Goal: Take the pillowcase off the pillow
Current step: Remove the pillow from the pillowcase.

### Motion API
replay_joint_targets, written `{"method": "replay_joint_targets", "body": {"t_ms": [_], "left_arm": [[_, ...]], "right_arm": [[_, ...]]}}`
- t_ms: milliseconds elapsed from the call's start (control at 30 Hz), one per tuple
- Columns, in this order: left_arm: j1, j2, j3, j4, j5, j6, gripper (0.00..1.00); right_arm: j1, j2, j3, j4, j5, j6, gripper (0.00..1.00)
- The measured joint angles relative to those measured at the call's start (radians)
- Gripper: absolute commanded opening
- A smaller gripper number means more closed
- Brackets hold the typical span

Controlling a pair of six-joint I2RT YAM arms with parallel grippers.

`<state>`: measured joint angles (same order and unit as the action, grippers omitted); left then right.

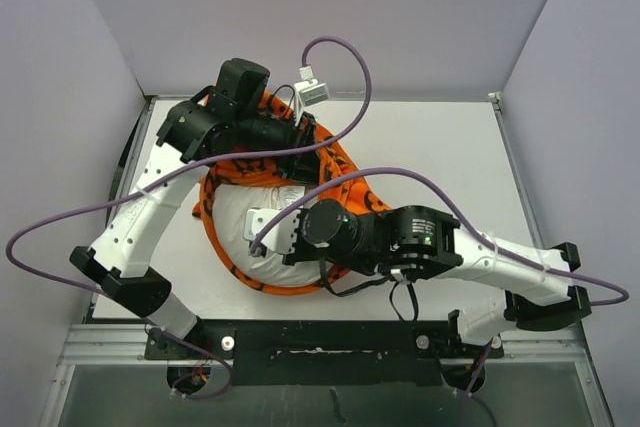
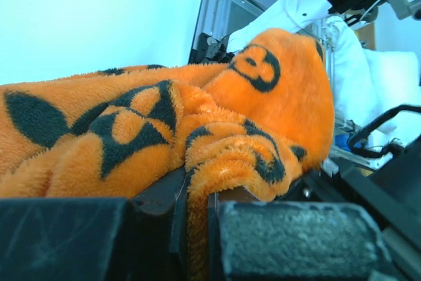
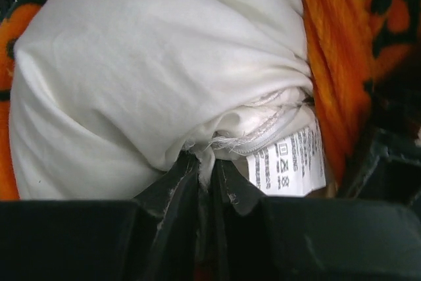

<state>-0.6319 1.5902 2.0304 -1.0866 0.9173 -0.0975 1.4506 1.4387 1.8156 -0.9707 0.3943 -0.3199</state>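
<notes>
While the orange pillowcase (image 2: 131,129) is held up bunched around the white pillow (image 3: 131,64) over the table (image 1: 440,147), the left gripper (image 2: 197,208) pinches a fold of its plush. The right gripper (image 3: 209,182) has its fingers clamped on the pillow's seamed edge, just beside the care label (image 3: 289,162).
</notes>
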Motion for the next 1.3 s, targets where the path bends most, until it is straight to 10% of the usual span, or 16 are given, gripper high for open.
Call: {"method": "replay_joint_targets", "body": {"t_ms": [467, 933, 967, 1067, 1300], "left_arm": [[-0.034, 0.084, 0.067, -0.048, 0.078, -0.134, 0.0], [0.095, 0.095, 0.099, -0.188, -0.207, -0.109, 0.0], [0.102, 0.085, 0.08, -0.177, -0.207, -0.1, 0.0], [0.108, 0.026, -0.027, -0.093, -0.21, -0.066, 0.0], [0.216, -0.034, -0.134, 0.186, -0.181, -0.019, 0.0]], "right_arm": [[0.068, 0.197, 0.185, -0.02, 0.011, -0.092, 0.0], [0.143, 0.204, 0.098, 0.173, 0.013, -0.117, 0.0], [0.143, 0.186, 0.072, 0.198, 0.013, -0.115, 0.03], [0.143, 0.106, -0.052, 0.31, 0.008, -0.079, 0.66], [0.171, -0.193, -0.391, 0.596, 0.012, 0.088, 0.82]]}}
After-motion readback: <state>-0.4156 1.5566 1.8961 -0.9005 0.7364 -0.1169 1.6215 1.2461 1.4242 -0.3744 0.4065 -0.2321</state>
